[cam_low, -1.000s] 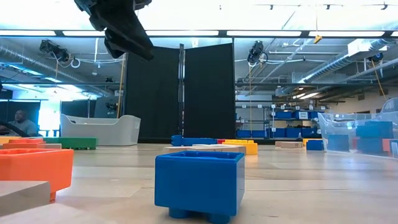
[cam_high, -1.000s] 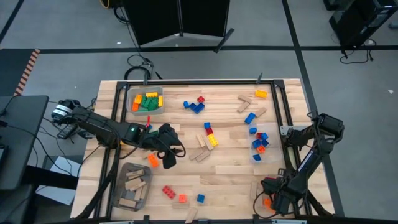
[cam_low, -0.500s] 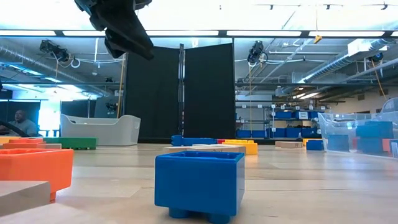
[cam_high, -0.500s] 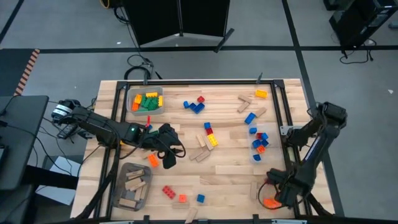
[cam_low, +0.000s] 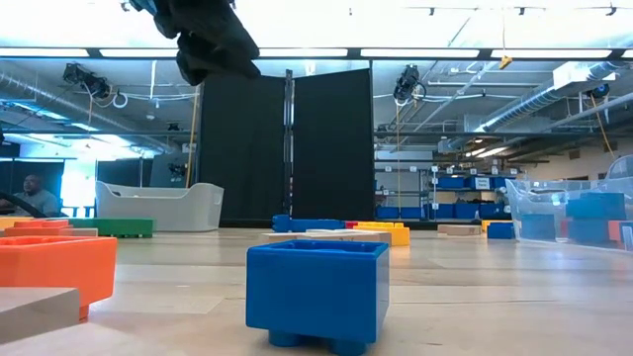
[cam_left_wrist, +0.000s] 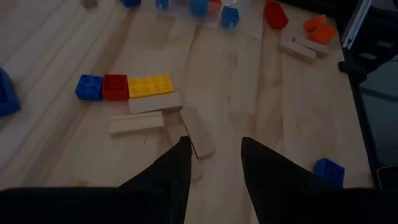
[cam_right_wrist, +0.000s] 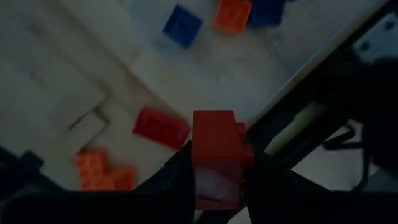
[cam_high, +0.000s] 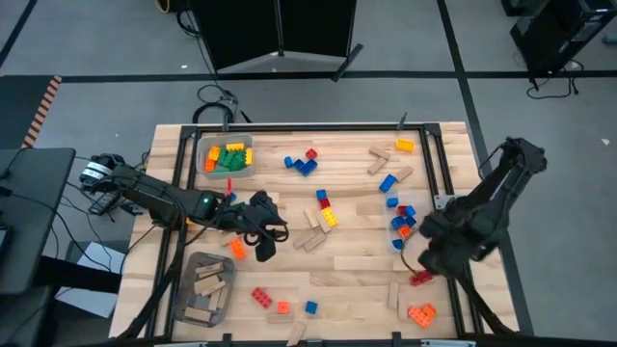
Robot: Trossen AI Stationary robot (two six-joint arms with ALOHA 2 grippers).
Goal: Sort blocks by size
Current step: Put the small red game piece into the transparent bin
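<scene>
Studded bricks and tan wooden pieces lie scattered over the wooden table [cam_high: 357, 260]. My right gripper [cam_high: 431, 265] is above the table's right side, shut on a red brick [cam_right_wrist: 216, 146]. Below it lie another red brick [cam_right_wrist: 160, 127] and orange bricks [cam_right_wrist: 99, 169], which also show in the high view [cam_high: 421, 313]. My left gripper [cam_high: 262, 236] is open and empty at the table's left-middle, above tan wooden pieces [cam_left_wrist: 198, 130] and a blue-red-yellow row of bricks [cam_left_wrist: 124, 86]. My right gripper pinches the red brick by two opposite sides [cam_right_wrist: 199, 155] between its two fingers. The fingers come from above, pointing down. The brick is lifted clear of the table.
A clear bin [cam_high: 227, 157] with green, yellow and orange bricks stands at the far left. A grey bin [cam_high: 202, 287] with wooden pieces stands at the near left. A clear bin [cam_high: 403, 222] with blue and orange bricks stands at the right. A blue brick [cam_low: 316, 292] lies near the front edge.
My right gripper has risen from the near right corner and gone toward the table's far edge, uncovering the orange bricks there. My left gripper has shifted a little toward the table's right edge.
</scene>
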